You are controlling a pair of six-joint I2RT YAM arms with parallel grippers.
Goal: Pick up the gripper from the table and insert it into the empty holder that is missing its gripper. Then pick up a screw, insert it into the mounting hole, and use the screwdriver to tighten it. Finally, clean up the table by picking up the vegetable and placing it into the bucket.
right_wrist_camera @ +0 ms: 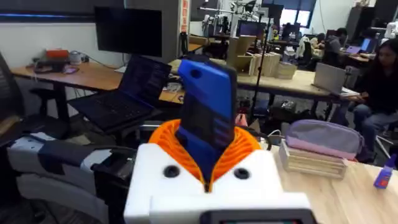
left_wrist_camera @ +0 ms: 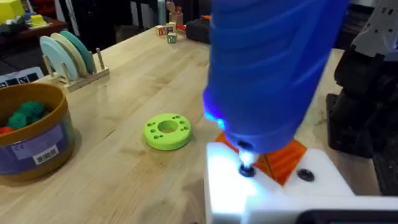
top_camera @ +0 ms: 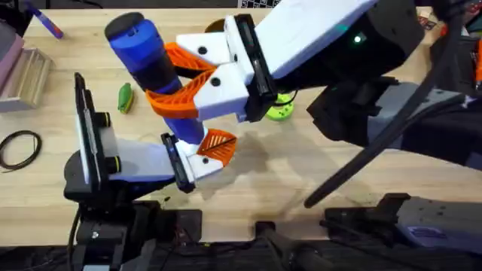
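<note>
My right gripper (top_camera: 172, 79) (right_wrist_camera: 208, 149) reaches across the table, shut on the blue screwdriver (top_camera: 147, 53) (right_wrist_camera: 205, 112), its orange fingers (right_wrist_camera: 165, 140) clamping the barrel. The screwdriver leans down to the white holder (top_camera: 202, 164) (left_wrist_camera: 273, 193) on my left gripper (top_camera: 194, 154). Its thin tip rests on a dark screw (left_wrist_camera: 247, 169) in the holder's top. The orange gripper (top_camera: 219, 143) (left_wrist_camera: 287, 158) sits in that holder. A small green vegetable (top_camera: 125, 98) lies on the table to the left. The brown bucket (left_wrist_camera: 34, 140) with its purple label holds green and red items.
A flat bright-green disc (top_camera: 280, 111) (left_wrist_camera: 166, 130) lies on the table beyond the holder. A purple marker (top_camera: 47, 22) is at the far left, a black cable loop (top_camera: 19, 147) at the left edge. A rack of plates (left_wrist_camera: 68, 56) stands behind the bucket.
</note>
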